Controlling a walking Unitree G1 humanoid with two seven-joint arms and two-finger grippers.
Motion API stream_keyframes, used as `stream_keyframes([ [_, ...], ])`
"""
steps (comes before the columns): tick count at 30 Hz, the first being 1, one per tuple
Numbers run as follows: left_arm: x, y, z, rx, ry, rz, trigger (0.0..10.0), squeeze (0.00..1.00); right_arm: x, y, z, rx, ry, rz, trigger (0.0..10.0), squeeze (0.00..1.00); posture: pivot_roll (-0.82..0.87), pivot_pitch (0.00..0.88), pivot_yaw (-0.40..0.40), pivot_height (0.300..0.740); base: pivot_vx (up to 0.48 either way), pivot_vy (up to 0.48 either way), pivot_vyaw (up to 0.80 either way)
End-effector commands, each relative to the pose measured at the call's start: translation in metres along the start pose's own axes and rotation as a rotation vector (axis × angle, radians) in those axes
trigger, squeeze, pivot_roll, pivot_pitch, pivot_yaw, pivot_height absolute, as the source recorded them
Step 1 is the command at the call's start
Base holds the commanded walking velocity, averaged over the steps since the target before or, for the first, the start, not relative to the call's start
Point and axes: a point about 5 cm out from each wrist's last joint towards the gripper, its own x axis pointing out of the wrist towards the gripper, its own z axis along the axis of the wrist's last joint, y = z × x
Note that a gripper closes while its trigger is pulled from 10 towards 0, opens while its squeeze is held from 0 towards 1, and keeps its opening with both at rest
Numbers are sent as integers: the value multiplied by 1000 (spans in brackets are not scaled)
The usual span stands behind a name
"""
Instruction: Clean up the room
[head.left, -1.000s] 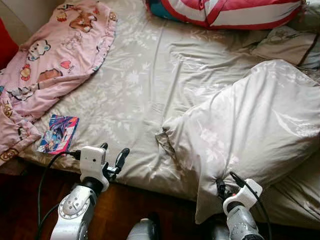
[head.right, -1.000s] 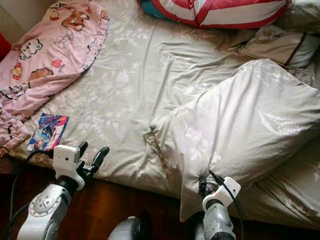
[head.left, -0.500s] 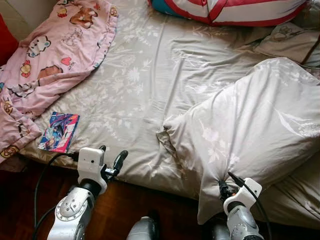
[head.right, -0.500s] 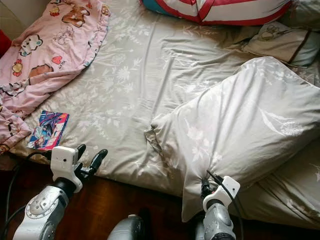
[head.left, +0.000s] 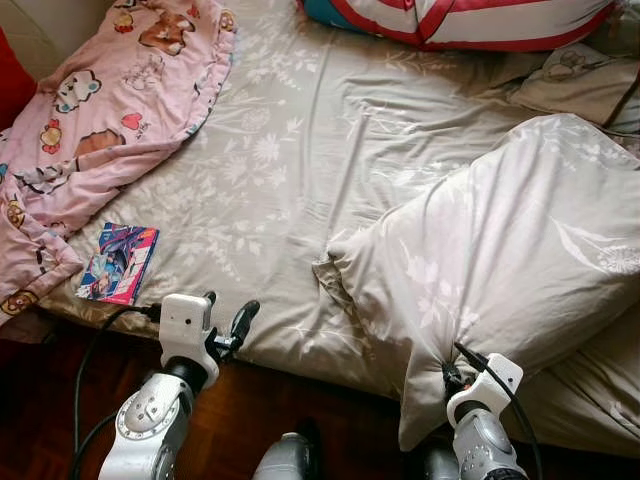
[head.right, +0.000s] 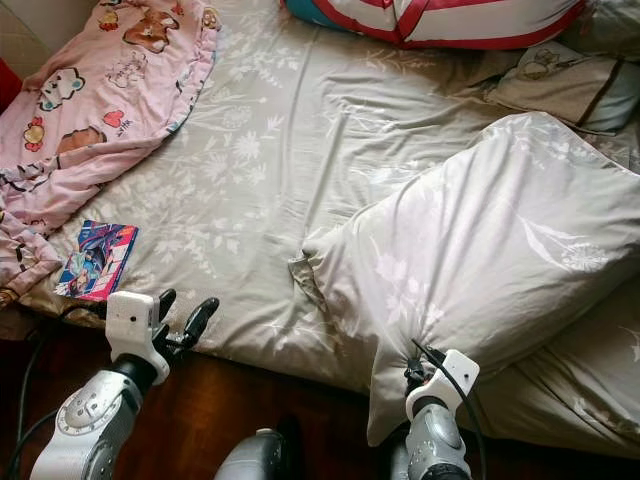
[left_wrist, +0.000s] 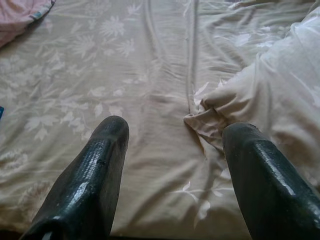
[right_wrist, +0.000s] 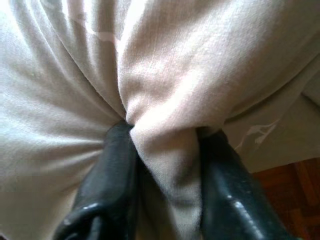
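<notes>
A big beige floral pillow (head.left: 500, 250) lies on the right half of the bed (head.left: 300, 140). My right gripper (head.left: 447, 372) is shut on a pinched fold at the pillow's (right_wrist: 165, 65) near edge, by the bed's front side. In the right wrist view the cloth bunches between the two black fingers (right_wrist: 112, 165). My left gripper (head.left: 228, 312) stands open at the bed's front edge, to the left of the pillow's corner (left_wrist: 210, 120), holding nothing. A small colourful book (head.left: 120, 263) rests on the sheet just beyond it.
A pink cartoon blanket (head.left: 90, 110) is heaped over the bed's left side. A red-and-white striped cushion (head.left: 450, 20) and another beige pillow (head.left: 580, 85) sit at the far end. Dark wooden floor (head.left: 250, 410) runs along the bed's near side.
The view has shifted slightly as the camera moved. The right gripper still pinches the pillow fold, and the left gripper stays open at the bed's edge.
</notes>
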Motion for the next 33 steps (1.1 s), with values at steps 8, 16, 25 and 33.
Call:
stream_keyframes([
  [8,-3,6,-14,-15,52,42,10000,0,-7,-7,-24,-20,110,-34,0,0,234,370,190,740,0,0,0],
  [16,9,6,-18,-27,44,46,10000,0,-2,-10,-12,-28,84,-52,0,0,202,314,157,740,0,0,0],
  [25,27,6,-27,-44,34,60,10000,0,5,-21,20,-98,5,-103,0,0,139,220,104,740,0,0,0],
  [33,41,8,-34,-64,26,79,10000,0,10,-50,88,-160,-154,-222,0,0,80,146,76,740,0,0,0],
])
